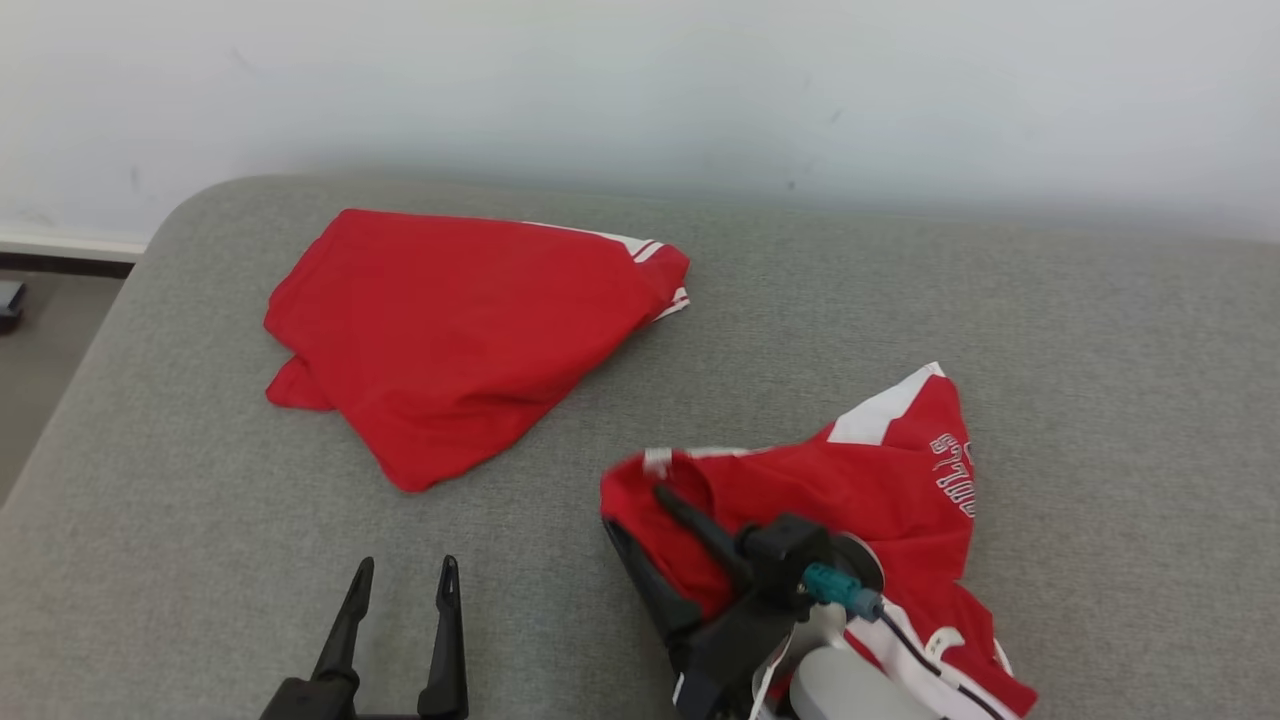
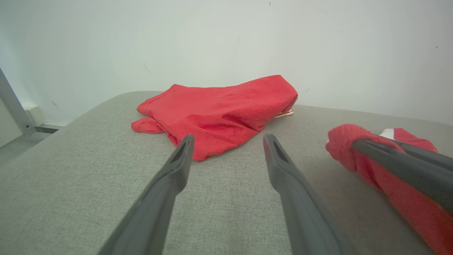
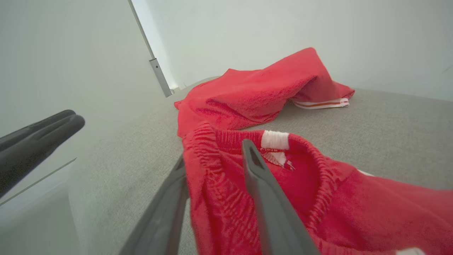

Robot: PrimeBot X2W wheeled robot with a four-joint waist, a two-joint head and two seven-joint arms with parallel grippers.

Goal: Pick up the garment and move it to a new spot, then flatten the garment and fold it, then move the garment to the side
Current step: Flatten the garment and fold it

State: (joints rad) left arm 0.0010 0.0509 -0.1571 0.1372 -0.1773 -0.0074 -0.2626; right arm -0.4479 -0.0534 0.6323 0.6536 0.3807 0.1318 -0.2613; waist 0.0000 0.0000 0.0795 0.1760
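Right fingers (image 3: 263, 193) half-buried in garment (image 3: 371, 212) — grip unclear.

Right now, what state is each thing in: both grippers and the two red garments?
Crumpled red garment: bunched up, not flattened or folded, lying at the near right.
Other red garment: loosely rumpled, lying at the far left, with nothing touching it.
Left gripper: open and empty, over the bare grey surface.
Right gripper: fingers parted on either side of the crumpled garment's ribbed edge; I cannot tell whether it is gripping.
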